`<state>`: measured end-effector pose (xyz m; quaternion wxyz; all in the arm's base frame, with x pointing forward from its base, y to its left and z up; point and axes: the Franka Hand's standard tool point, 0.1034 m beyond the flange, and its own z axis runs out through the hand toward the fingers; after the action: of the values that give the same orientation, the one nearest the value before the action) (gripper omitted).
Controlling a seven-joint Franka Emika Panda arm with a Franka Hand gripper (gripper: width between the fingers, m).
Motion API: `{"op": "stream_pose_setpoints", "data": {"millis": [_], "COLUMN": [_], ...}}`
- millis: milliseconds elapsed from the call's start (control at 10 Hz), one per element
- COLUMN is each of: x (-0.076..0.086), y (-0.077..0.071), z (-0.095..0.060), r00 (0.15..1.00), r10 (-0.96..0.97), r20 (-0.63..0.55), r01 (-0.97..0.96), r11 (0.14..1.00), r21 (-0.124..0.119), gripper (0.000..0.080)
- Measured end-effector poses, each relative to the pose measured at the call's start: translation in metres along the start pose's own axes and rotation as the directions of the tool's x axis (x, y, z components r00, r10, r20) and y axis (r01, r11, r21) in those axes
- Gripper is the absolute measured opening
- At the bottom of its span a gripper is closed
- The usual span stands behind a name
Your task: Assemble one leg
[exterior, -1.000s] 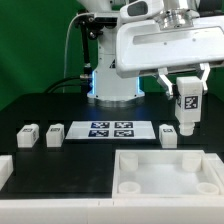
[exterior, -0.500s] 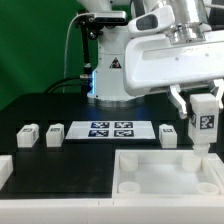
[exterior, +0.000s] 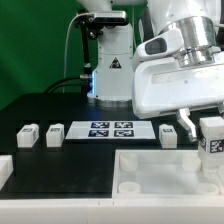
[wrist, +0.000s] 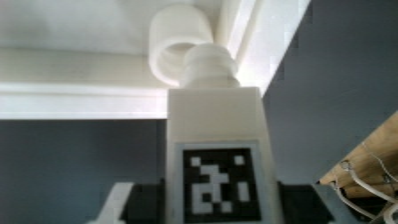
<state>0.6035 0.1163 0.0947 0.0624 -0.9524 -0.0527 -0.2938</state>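
The tool (exterior: 208,125) pinches the leg (exterior: 212,140) upright — its marker face showing — above the white tray (exterior: 150,156).

The leg (exterior: 212,137) sits hard against the exterior view's right edge, its lower end lost against the tray (exterior: 150,157), which the same edge crops, and the wrist view is blurred.

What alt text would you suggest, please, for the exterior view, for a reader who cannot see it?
The gripper holds a white leg upright over a white tray, at the exterior view's right. On the black table behind, three more legs sit beside the marker board.
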Motion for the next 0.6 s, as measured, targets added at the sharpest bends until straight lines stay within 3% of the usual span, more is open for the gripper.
{"op": "stream_pose_setpoints", "data": {"millis": [600], "x": [-0.0003], "y": [0.0045], "z": [0.0023], "r00": [1.000], "r10": [-0.015], "r20": [0.006], "r01": [0.015], "r11": [1.000], "r21": [-0.003], "gripper": [0.0290]}}
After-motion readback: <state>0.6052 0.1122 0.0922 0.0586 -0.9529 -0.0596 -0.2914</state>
